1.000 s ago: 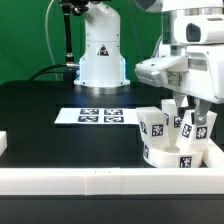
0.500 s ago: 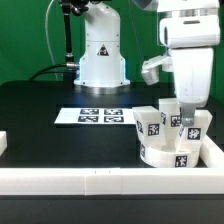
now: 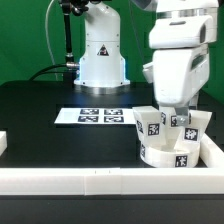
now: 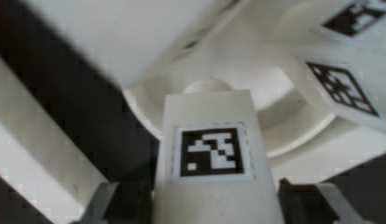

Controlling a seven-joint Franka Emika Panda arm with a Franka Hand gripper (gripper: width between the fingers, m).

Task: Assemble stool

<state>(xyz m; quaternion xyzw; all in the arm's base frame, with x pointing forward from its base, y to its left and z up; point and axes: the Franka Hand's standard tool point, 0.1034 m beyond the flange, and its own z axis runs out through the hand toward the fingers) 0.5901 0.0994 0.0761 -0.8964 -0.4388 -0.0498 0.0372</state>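
Seat disc [image 3: 170, 150] sits on the tabletop [image 3: 50, 105] in the corner of the border rail [image 3: 100, 181], at the exterior view's right, which braces it. Hand [image 3: 178, 112] hangs above it; in the wrist view a leg [image 4: 215, 135] stands upright between the fingers [image 4: 110, 202], over the seat. Actual grip: on that leg. Marker board [image 3: 97, 116] lies apart.

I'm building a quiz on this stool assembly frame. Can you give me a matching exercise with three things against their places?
Things:
1. seat disc
2. marker board
3. gripper

Places:
A. flat on the black table, toward the exterior view's left
B. above the legs standing on the seat
C. beside the white rail, at the exterior view's right

Pairs: 1-C, 2-A, 3-B
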